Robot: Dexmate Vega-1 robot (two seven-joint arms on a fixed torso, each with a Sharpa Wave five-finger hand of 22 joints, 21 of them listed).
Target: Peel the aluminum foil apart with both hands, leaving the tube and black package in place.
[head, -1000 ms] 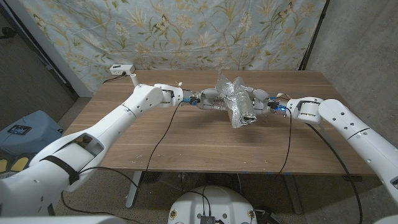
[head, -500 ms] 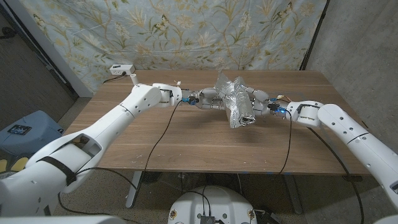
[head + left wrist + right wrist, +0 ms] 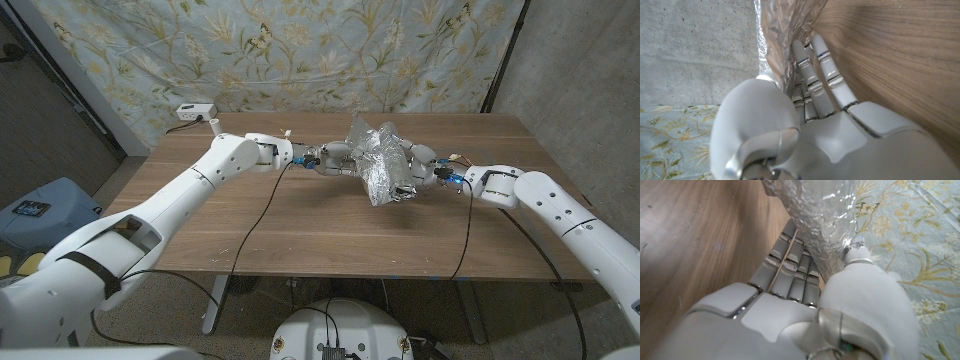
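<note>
Crumpled aluminum foil (image 3: 380, 162) is sitting mid-surface (image 3: 300, 220), far side. Left robot hand (image 3: 335, 158) and right robot hand (image 3: 420, 165) are each pinching its opposite edges. Foil is looking light, thin, tear-prone; gripping loose edges and pulling gently seems best.

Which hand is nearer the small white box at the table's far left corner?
Left. The left hand grips the crumpled aluminum foil on the side facing the small white box; the right hand grips its opposite side, farther off.
</note>
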